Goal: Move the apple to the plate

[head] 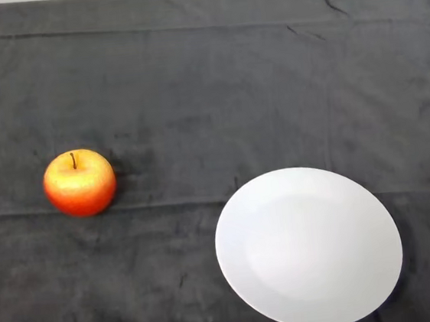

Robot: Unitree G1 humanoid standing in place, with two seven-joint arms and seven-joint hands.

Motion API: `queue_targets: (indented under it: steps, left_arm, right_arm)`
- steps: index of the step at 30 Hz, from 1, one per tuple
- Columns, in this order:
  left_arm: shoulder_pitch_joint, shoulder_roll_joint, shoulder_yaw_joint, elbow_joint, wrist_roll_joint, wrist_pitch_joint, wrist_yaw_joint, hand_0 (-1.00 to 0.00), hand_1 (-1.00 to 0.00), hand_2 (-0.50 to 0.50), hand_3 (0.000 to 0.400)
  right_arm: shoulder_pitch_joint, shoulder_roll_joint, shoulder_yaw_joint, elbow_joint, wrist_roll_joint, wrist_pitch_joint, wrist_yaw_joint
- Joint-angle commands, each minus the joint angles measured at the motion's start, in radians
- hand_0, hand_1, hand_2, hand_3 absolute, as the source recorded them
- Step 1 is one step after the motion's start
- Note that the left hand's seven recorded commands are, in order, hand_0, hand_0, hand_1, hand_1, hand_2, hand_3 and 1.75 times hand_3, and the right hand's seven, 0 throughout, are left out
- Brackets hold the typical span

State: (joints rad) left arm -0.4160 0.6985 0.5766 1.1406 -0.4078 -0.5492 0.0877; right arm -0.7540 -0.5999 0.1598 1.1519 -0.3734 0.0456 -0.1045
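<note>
Head view looks down on a dark cloth [214, 76] spread over the table. The apple [80, 183] sits upright on the left side, red at the bottom and yellow toward the top, its dark stem pointing straight up at the camera; it is round, with no clear long axis. The white plate [309, 247] lies well apart from it, at the lower right, holding nothing.
</note>
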Motion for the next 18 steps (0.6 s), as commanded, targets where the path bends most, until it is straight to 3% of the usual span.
queue_targets:
  steps: [1,18]
  left_arm:
    - [-0.024,-0.021,-0.024,-0.056,0.017,-0.033,-0.028,0.0,0.0,0.0,0.0]
    - [-0.048,-0.085,-0.096,-0.056,0.044,-0.078,-0.259,0.0,0.0,0.0,0.0]
  right_arm:
    - [0.025,-0.006,-0.0073,0.019,0.0062,-0.002,0.0012]
    - [0.026,-0.006,-0.0077,0.015,0.0067,0.0,0.0018]
